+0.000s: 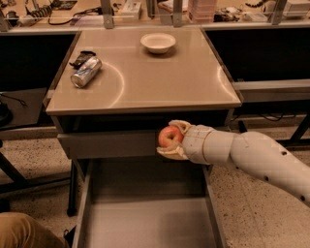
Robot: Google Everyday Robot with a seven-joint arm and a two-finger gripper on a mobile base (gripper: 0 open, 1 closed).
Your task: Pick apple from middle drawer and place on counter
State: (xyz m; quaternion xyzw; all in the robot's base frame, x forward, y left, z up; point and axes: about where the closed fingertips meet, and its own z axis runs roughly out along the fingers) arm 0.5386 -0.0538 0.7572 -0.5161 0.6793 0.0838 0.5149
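The red-orange apple (pixel 169 136) is held between the fingers of my gripper (pixel 171 139), which is shut on it. The gripper holds it in the air in front of the grey drawer front, above the back of the open middle drawer (pixel 145 218) and just below the front edge of the tan counter (pixel 145 77). My white arm reaches in from the lower right. The drawer floor is bare.
On the counter lie a silver can (pixel 86 72) on its side at the left, a small dark object (pixel 81 57) behind it, and a white bowl (pixel 158 42) at the back. A cluttered desk with metal posts (pixel 107 13) runs behind. A tan object (pixel 24 231) sits at the lower left.
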